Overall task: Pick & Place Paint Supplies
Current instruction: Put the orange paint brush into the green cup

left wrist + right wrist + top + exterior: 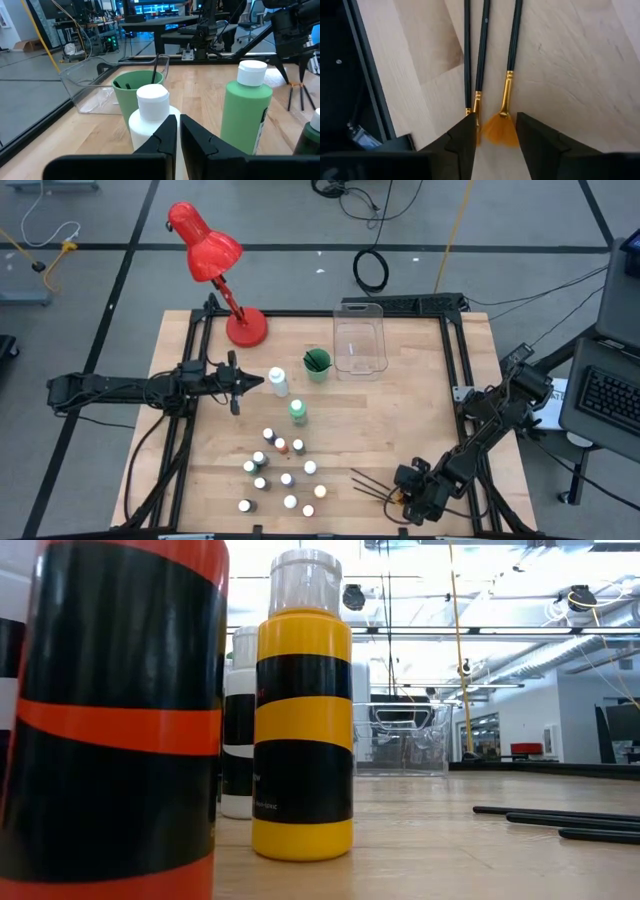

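Observation:
Three thin dark-handled brushes (372,482) lie side by side on the table at the near right; they also show as the brushes (482,50). My right gripper (495,142) hangs open over their bristle ends, slanting down. Its fingers stand on either side of the fan brush's orange bristles (501,131). Several tiny white-capped bottles (280,475) stand at the near middle. A taller white bottle (152,107) and a green bottle (247,110) stand upright behind them. My left gripper (177,127) is shut and level, just left of the white bottle (277,382).
A green cup (317,362) with a dark stick in it stands beside the clear plastic bin (360,342) at the far middle. A red desk lamp (215,265) stands at the far left. The table's black frame rail (365,75) runs close beside my right gripper.

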Robot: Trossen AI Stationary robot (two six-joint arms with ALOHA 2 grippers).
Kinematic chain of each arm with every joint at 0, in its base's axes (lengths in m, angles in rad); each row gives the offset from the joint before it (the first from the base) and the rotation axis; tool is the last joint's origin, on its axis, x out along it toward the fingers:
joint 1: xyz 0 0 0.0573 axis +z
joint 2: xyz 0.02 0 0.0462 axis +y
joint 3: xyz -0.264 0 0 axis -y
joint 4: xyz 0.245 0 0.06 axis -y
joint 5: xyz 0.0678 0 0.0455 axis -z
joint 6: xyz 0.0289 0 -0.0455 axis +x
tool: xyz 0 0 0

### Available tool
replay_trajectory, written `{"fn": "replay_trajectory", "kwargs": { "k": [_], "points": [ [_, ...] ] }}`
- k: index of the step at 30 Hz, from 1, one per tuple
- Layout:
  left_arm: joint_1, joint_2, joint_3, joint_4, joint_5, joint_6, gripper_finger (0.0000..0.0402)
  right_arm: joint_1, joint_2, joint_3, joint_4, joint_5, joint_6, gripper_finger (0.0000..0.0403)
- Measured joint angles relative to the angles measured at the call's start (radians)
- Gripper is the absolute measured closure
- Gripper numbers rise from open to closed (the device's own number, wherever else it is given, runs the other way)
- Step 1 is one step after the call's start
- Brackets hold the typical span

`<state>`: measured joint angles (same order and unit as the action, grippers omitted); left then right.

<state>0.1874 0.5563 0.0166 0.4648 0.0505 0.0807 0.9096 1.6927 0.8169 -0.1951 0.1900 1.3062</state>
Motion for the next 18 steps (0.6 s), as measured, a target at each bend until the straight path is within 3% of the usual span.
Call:
{"fn": "replay_trajectory", "kwargs": {
  "k": [18],
  "points": [
    [0.000, 0.000, 0.000, 0.001, 0.000, -0.007, 0.0376, -0.013, 0.076, 0.002, -0.192, -0.032, 0.103, 0.0325]
  ]
}}
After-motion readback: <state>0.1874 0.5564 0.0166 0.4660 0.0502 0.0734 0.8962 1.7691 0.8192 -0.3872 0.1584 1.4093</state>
